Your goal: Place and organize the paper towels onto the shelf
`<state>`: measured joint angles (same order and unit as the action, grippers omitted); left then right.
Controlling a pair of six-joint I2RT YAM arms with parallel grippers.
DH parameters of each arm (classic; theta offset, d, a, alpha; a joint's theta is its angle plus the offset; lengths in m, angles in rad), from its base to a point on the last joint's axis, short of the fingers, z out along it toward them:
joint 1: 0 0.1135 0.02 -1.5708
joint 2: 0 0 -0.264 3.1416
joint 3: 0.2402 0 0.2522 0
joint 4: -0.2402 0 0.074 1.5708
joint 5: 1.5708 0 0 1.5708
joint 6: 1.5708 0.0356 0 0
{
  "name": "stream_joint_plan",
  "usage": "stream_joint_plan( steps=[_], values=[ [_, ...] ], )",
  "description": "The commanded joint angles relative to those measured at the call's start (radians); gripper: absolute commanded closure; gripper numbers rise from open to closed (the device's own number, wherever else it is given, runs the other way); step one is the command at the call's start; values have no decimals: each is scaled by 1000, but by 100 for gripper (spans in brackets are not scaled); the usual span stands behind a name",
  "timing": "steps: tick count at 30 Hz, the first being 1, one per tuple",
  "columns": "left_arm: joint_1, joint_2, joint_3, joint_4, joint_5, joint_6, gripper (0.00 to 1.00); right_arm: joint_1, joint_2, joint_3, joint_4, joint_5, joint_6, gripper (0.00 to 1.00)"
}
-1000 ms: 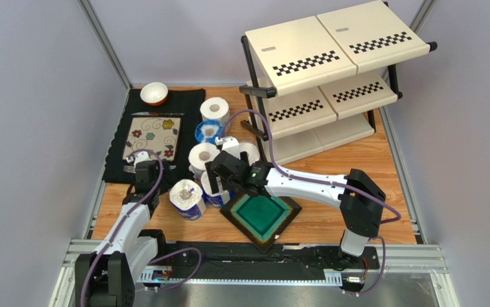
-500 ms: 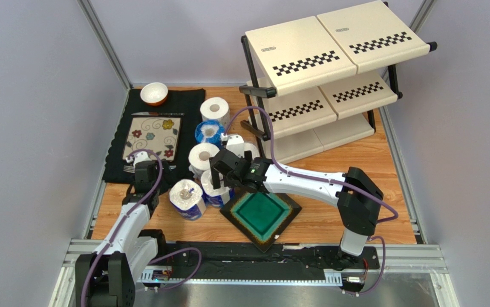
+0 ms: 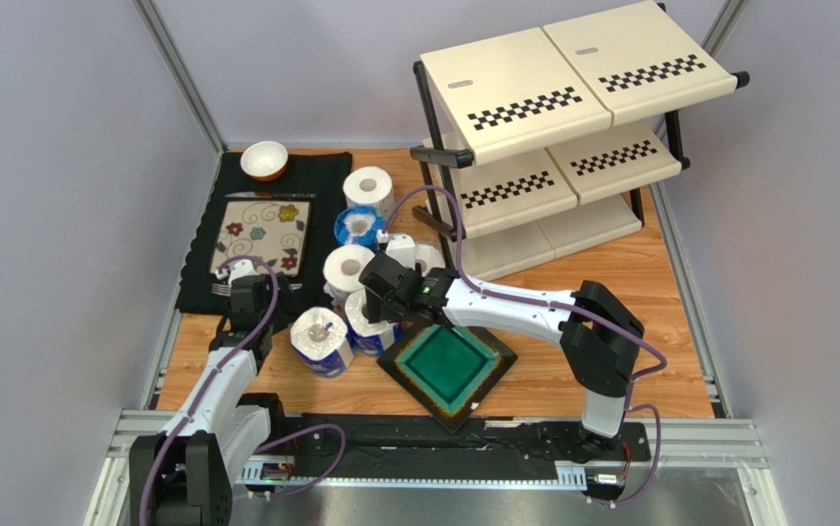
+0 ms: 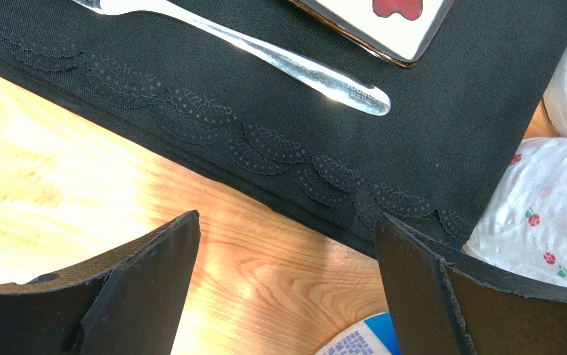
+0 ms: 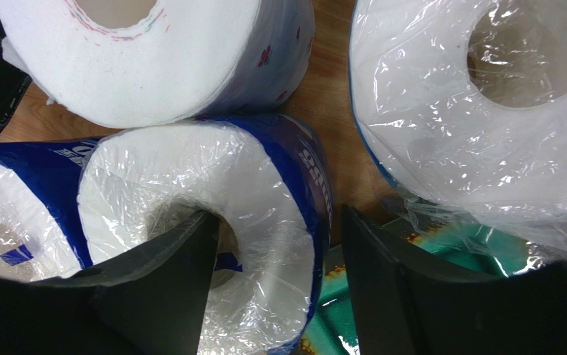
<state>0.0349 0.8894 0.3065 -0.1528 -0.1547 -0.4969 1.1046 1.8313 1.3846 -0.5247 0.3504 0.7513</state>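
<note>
All six paper towels [image 3: 348,266] stand upright on the wooden worktop [image 3: 655,329], clustered off the left and far sides of the green tile [image 3: 452,373]. The shelf [image 3: 523,99] stands well beyond the tile, to its far right.

The right claw [image 5: 275,218] is down at the tile's far-left edge, over a blue-wrapped roll [image 5: 264,170]. One finger sits inside that roll's hollow core and the other just outside the wrapper, over the tile's rim. The jaws are spread about as wide as the roll's wall, and a firm squeeze on it does not show. In the right wrist view, a clear-wrapped roll [image 5: 442,126] sits just beside it above the tile, a plain roll with faint print [image 5: 153,66] lies farther from the tile, and a second blue-wrapped roll [image 5: 12,214] touches it on the side away from the tile.

In the top view, two more rolls, one blue [image 3: 356,227] and one white [image 3: 367,187], line up still farther beyond the tile.

The left claw [image 4: 286,220] hovers left of the tile with its jaws wide and nothing between them. It is above bare wood at the near edge of the black placemat [image 4: 442,148], where a fork [image 4: 294,66] lies. A small bowl [image 3: 264,160] sits at the placemat's end farthest from the tile.
</note>
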Motion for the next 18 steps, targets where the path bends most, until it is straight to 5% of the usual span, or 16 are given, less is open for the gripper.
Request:
stream_joint_plan(
  steps=[1,4,7,18],
  values=[
    [7,-7,3,18,10,-15,4,-5,14,16,-21,-24,6,39],
    [7,-4,3,19,10,-17,4,-3,5,8,-21,-27,5,46],
    [7,-4,3,21,12,-19,4,-8,-18,-7,-18,-34,-12,72],
    [10,0,5,21,9,-19,4,-5,-236,-67,3,1,-101,74]
  ],
)
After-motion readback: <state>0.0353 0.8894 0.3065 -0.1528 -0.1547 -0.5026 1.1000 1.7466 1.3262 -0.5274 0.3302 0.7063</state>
